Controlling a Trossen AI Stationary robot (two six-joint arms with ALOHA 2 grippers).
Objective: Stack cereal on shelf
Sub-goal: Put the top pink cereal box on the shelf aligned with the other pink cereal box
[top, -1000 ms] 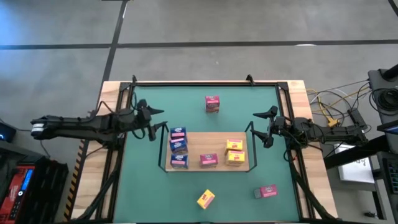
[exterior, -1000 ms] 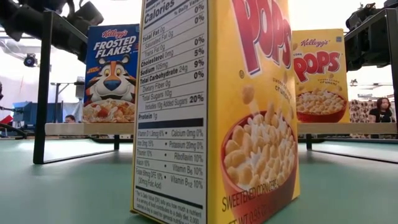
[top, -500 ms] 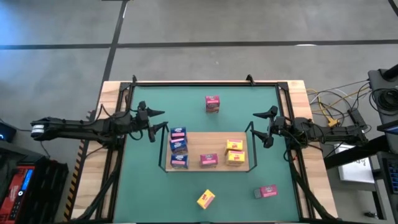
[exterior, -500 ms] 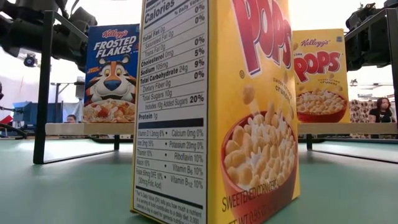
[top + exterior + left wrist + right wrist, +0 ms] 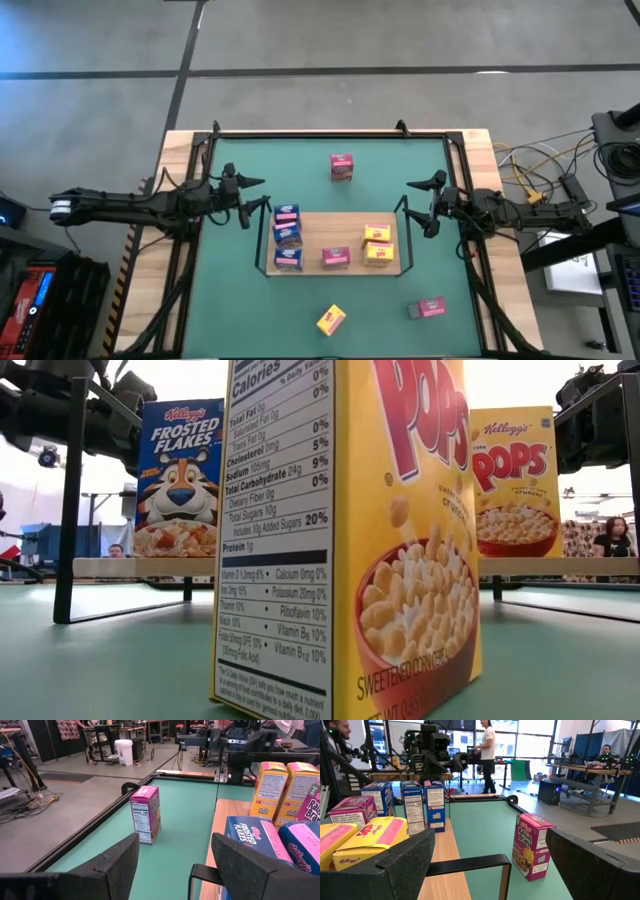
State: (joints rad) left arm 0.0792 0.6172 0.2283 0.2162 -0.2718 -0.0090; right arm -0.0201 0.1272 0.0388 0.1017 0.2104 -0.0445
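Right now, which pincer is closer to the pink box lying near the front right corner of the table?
Right. The right pincer hovers beside the shelf's right end, on the pink box's side. The left pincer is across the shelf at its left end.

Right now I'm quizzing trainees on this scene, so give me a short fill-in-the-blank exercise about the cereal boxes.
1. The shelf holds ___ blue boxes.
2. The box nearest the low camera is coloured ___.
3. The standing pink box on the green tabletop reads Raisin ___.
4. The left gripper and right gripper both stand ___.

three; yellow; Bran; open
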